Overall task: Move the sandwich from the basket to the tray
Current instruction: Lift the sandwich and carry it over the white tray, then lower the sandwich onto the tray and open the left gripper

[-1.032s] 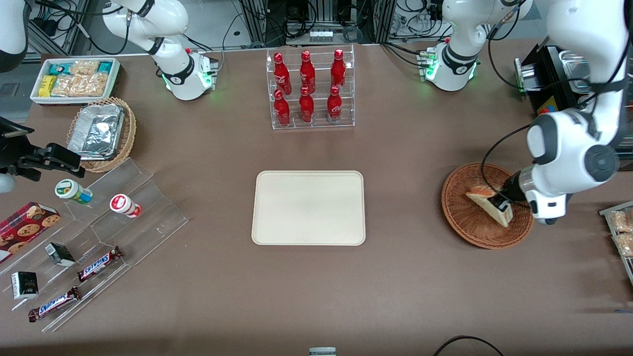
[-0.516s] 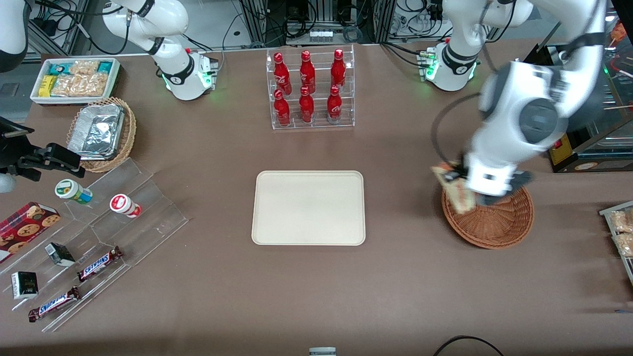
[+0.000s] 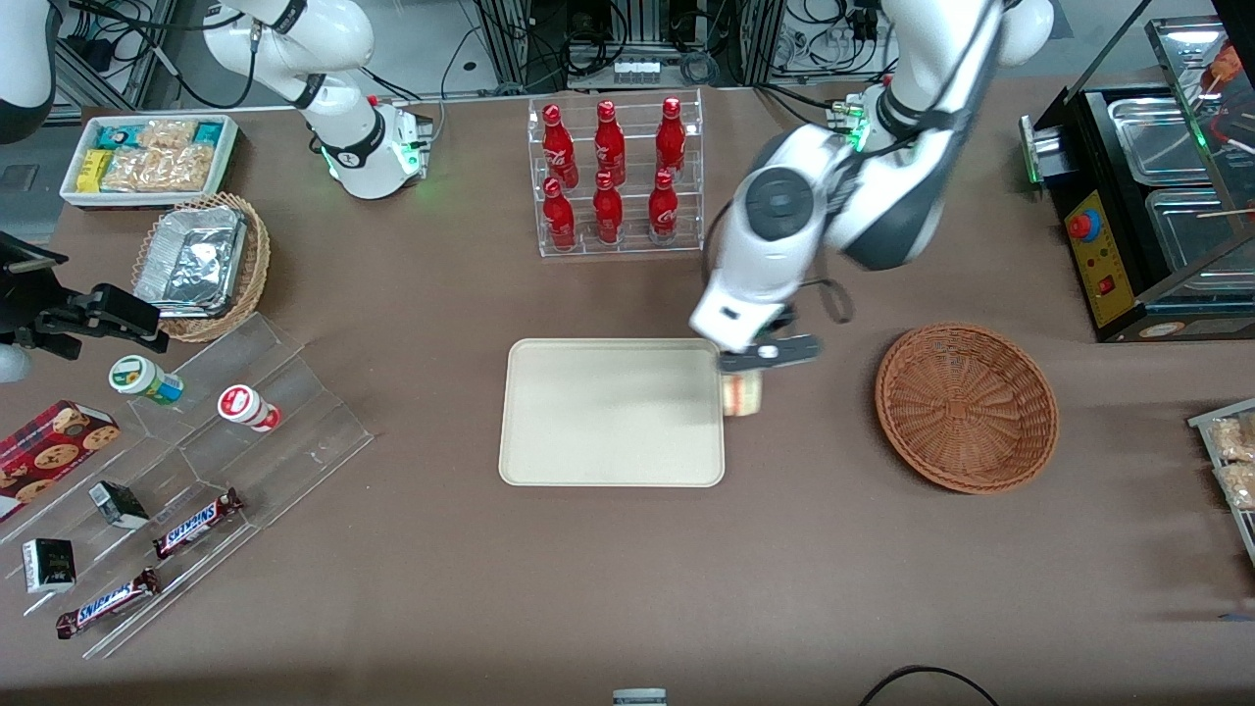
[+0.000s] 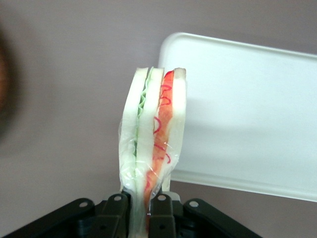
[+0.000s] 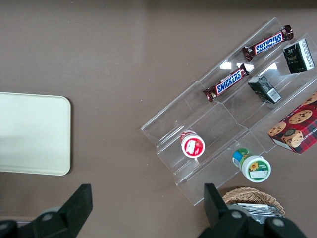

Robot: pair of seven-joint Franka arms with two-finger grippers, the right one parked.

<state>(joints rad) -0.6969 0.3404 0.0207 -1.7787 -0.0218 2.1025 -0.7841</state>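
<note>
Since a moment ago, gripper [image 3: 756, 363] moved from basket [image 3: 966, 407] to tray [image 3: 611, 412] edge; clamped on sandwich [image 4: 153, 148]; soft, light, wrapped; hold gently at base.

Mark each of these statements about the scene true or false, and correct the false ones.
1. The gripper is shut on the sandwich. True.
2. The sandwich lies in the basket. False: it hangs in the gripper at the tray's edge on the basket's side, and nothing lies in the basket.
3. The sandwich already rests on the tray. False: it is held above the table; nothing is on the tray.
4. The sandwich is wrapped in clear film. True.
</note>
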